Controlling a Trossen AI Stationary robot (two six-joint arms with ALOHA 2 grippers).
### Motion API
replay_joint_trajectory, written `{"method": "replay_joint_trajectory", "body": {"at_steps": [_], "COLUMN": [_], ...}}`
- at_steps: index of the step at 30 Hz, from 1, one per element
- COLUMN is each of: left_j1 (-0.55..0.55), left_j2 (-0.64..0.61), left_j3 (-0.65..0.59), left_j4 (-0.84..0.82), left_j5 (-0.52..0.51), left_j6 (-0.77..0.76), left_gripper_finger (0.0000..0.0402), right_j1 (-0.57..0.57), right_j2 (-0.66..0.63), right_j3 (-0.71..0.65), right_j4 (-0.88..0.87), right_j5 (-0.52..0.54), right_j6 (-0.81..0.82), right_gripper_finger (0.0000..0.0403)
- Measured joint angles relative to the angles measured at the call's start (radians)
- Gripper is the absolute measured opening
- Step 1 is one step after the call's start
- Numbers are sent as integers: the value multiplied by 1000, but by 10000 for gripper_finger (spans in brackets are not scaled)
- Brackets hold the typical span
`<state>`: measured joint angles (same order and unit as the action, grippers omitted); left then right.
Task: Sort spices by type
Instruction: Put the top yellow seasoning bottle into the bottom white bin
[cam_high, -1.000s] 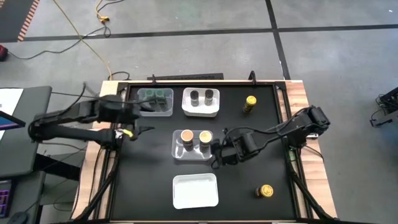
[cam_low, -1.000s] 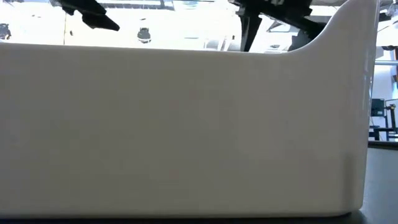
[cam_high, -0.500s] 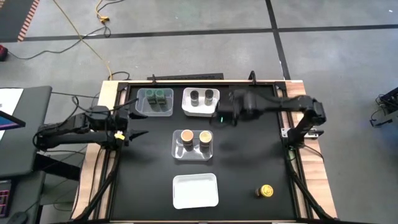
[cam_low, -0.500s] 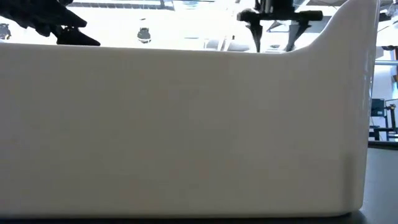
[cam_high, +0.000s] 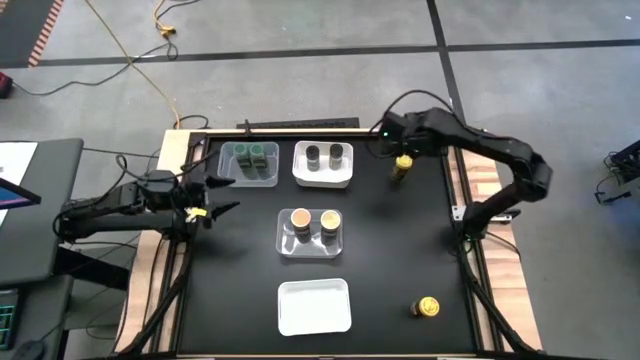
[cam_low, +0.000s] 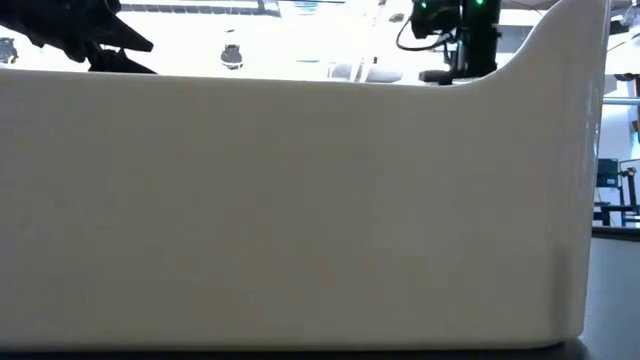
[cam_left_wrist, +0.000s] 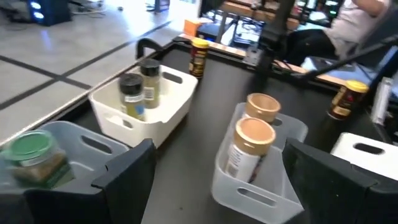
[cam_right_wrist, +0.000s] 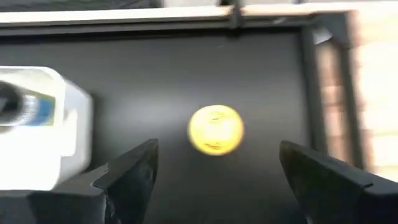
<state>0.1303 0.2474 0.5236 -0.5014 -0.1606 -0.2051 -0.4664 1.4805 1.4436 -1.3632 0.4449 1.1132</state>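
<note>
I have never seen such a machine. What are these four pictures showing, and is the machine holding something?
It is a robot with two dark arms at a black table. One camera looks down from above; one sits at table height, blocked by a white tray wall; one rides on each wrist. Trays hold sorted spice jars: green-lidded, dark-lidded and tan-lidded. One white tray is empty. Two yellow-lidded jars stand loose: one at the far side, one near. The right gripper hangs open above the far one. The left gripper waits open at the left. Nothing is held.
</note>
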Motion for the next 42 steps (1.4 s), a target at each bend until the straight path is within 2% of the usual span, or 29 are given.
{"method": "replay_joint_trajectory", "body": {"at_steps": [5,9,15,27,36,42], "left_j1": [0,0,0,0,0,0], "left_j2": [0,1,1,1,1,1], "left_j3": [0,0,0,0,1,1], "left_j4": [0,-3,-5,-12,-13,-13], "left_j5": [-35,-55,-66,-65,-65,-64], "left_j6": [21,21,21,21,21,21], "left_gripper_finger": [334,334,334,334,334,334], "right_j1": [-104,-144,-187,-198,-217,-208], "right_j2": [-87,-86,9,78,79,77], "right_j3": [-214,-289,-301,-301,-301,-300], "right_j4": [221,329,357,347,339,338], "right_j5": [-83,-113,-172,-162,-194,-227], "right_j6": [-36,-57,-112,-108,-113,-92], "right_gripper_finger": [362,361,361,355,283,252]}}
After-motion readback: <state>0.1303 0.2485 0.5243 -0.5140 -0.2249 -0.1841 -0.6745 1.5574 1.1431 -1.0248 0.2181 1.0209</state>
